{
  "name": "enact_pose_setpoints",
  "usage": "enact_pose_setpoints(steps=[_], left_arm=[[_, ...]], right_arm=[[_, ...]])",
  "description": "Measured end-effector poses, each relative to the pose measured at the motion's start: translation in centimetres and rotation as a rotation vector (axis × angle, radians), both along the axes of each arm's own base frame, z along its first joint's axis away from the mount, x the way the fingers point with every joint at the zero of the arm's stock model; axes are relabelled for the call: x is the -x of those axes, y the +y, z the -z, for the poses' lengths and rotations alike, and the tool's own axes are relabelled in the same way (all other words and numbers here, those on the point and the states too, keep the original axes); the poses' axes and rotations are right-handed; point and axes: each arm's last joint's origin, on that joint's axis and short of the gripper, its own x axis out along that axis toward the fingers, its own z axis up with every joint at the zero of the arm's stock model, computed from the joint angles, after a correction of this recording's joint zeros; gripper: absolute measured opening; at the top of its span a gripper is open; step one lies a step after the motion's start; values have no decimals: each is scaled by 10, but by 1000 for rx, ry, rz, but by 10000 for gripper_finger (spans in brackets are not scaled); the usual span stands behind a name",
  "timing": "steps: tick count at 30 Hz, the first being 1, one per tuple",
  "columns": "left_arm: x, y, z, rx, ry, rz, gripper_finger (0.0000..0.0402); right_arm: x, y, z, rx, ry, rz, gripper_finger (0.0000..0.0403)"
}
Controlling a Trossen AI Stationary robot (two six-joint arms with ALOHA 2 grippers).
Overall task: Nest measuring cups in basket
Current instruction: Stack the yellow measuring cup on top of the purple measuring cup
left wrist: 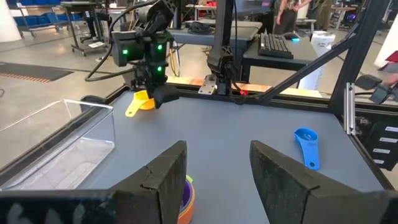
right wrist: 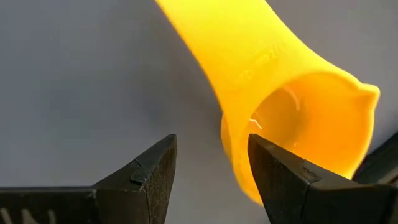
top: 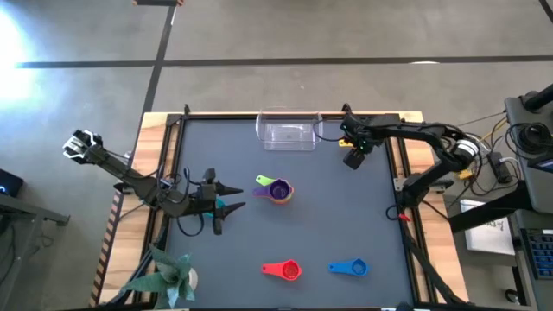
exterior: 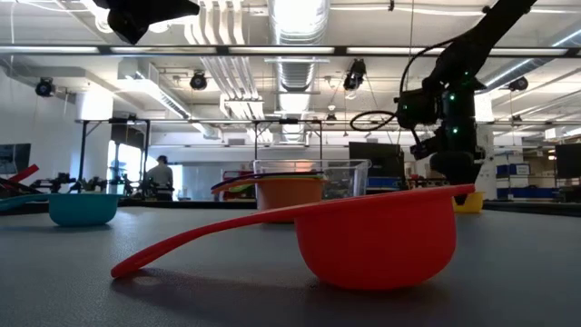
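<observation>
My right gripper [top: 350, 149] [right wrist: 211, 140] is open and hangs low over the yellow cup [top: 345, 142] [right wrist: 292, 106], right of the clear basket [top: 288, 132] [left wrist: 68, 143] at the far edge. Its fingers straddle the bowl's wall, one of them over the mouth. My left gripper [top: 232, 197] [left wrist: 217, 149] is open and raised, with the teal cup [top: 228, 206] [exterior: 82, 208] on the mat below it. An orange, purple and green nested stack [top: 278, 190] [left wrist: 185, 196] stands mid-table. The red cup [top: 285, 269] [exterior: 377, 238] and the blue cup [top: 349, 268] [left wrist: 306, 142] lie near the front edge. My right gripper has the yellow cup's bowl wall [right wrist: 233, 134] between its open fingers, coming from above. The cup appears to sit on the mat [exterior: 469, 202]. Whether a finger touches the wall, I cannot tell.
A green plant [top: 168, 276] stands at the near left corner. The dark mat is framed by rails and wooden edges [top: 413, 117]. Bare mat lies between the stack and the right rail. People and desks show in the room beyond the table.
</observation>
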Motion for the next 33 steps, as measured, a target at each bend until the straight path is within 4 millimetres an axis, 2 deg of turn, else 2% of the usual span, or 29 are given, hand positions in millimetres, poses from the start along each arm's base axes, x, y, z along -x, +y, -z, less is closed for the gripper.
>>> enact_pose_setpoints(steps=[9,18,23,33], left_arm=[[0,0,0,3,0,-2,160],[0,0,0,3,0,-2,160],[0,0,0,3,0,-2,160],[0,0,0,2,0,-2,160]], right_arm=[[0,-14,17,-40,30,7,189],[-2,-17,16,-58,12,6,181],[-4,-18,14,-42,-16,9,140],[-4,-18,14,-37,-28,9,28]])
